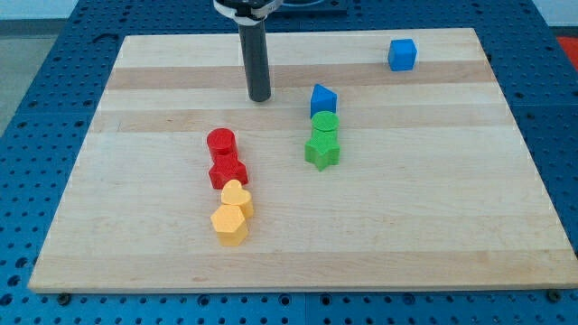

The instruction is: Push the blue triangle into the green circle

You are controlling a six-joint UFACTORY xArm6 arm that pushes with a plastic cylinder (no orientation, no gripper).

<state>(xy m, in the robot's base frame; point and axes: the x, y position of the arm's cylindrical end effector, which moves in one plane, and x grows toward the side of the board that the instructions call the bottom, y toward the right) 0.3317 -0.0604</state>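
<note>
The blue triangle (pixel 322 98) stands just above the green circle (pixel 325 123) near the board's middle, and the two touch. The green circle rests against a green star (pixel 322 149) below it. My tip (pixel 260 97) is on the board to the left of the blue triangle, apart from it by about one block width. It touches no block.
A blue cube (pixel 403 54) sits near the view's top right. A red circle (pixel 221 143) and a red star (pixel 228 170) stand left of middle, with a yellow heart (pixel 237 196) and a yellow hexagon (pixel 229 224) below them. The wooden board (pixel 452 199) ends at a blue pegboard.
</note>
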